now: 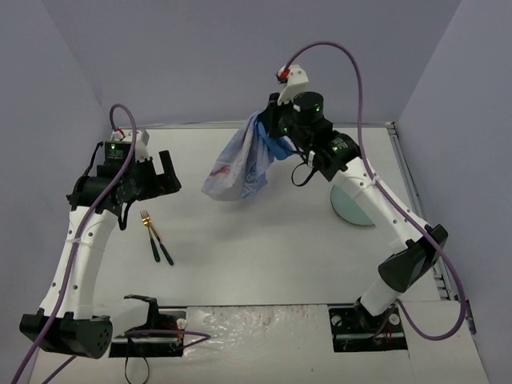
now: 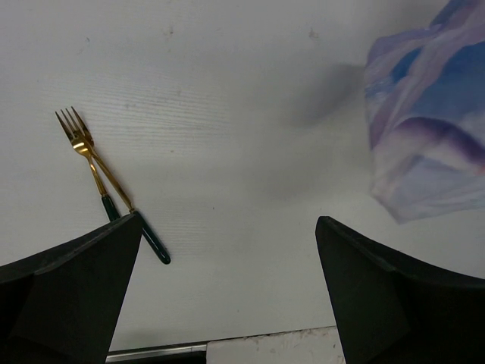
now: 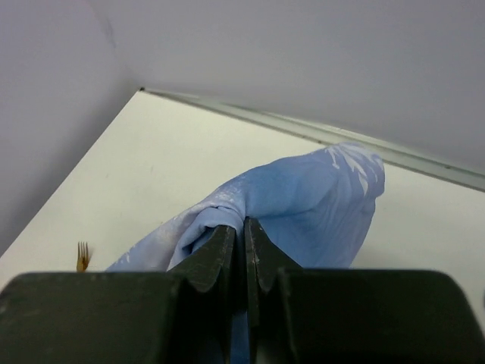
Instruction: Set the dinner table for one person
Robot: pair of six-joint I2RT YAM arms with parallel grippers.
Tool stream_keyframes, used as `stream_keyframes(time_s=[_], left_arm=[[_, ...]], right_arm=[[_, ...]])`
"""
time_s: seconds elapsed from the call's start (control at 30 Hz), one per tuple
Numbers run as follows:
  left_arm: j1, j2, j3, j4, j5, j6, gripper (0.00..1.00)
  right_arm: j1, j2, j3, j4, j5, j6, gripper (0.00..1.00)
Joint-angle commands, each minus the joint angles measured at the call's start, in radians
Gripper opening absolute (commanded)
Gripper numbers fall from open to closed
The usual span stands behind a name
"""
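My right gripper (image 1: 270,138) is shut on a fold of the blue printed cloth (image 1: 240,166) and holds it lifted over the back middle of the white dinner table (image 1: 264,240); the cloth hangs down to the left. In the right wrist view the closed fingers (image 3: 227,246) pinch the cloth (image 3: 303,205). My left gripper (image 1: 164,178) is open and empty above the table's left side. Two gold forks with dark green handles (image 1: 154,235) lie crossed below it, also in the left wrist view (image 2: 98,178). A pale green plate (image 1: 350,206) lies at the right, partly hidden by my right arm.
Grey walls close the table at the back and sides. A metal rail (image 1: 412,192) runs along the right edge. The arm bases (image 1: 152,336) stand at the near edge. The hanging cloth's corner shows in the left wrist view (image 2: 428,129).
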Motion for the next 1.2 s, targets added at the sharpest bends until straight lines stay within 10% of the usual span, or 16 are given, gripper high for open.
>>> stream_keyframes(time_s=[0.0,0.2,0.47,0.57,1.17], left_arm=[[0.001,-0.036,0.062,0.012,-0.022,-0.016,0.97],[0.000,-0.084,-0.040,0.051,0.021,-0.028,0.97],[-0.011,-0.088,-0.245,0.195,0.142,-0.110,0.97],[-0.019,-0.070,-0.319,0.260,0.168,-0.133,0.97],[-0.014,-0.042,-0.525,0.329,0.137,-0.188,0.97]], right_arm=[[0.059,-0.048,-0.004,0.130,-0.020,-0.014,0.00],[0.133,-0.319,-0.510,0.143,0.107,0.094,0.04],[0.154,-0.657,-1.026,-0.027,0.238,0.379,0.75],[0.155,-0.662,-0.998,-0.045,0.200,0.319,0.88],[0.083,0.226,-0.174,-0.076,-0.401,-0.504,0.88]])
